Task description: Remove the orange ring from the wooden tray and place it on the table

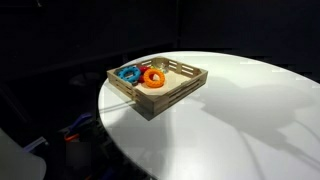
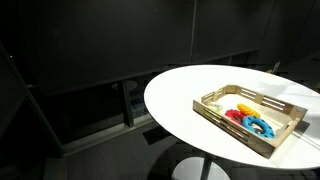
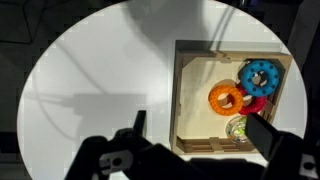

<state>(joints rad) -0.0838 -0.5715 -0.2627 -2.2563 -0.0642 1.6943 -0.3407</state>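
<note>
Dark lab or studio: black panelled walls (image 2: 100,40) around lit round white table (image 2: 180,100).

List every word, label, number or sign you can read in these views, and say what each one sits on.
None: no view shows any readable text.
The wooden tray, orange ring, blue ring and white table carry no words, labels or numbers.
The gripper looks dark in the wrist view, and no marking can be made out on it.
</note>
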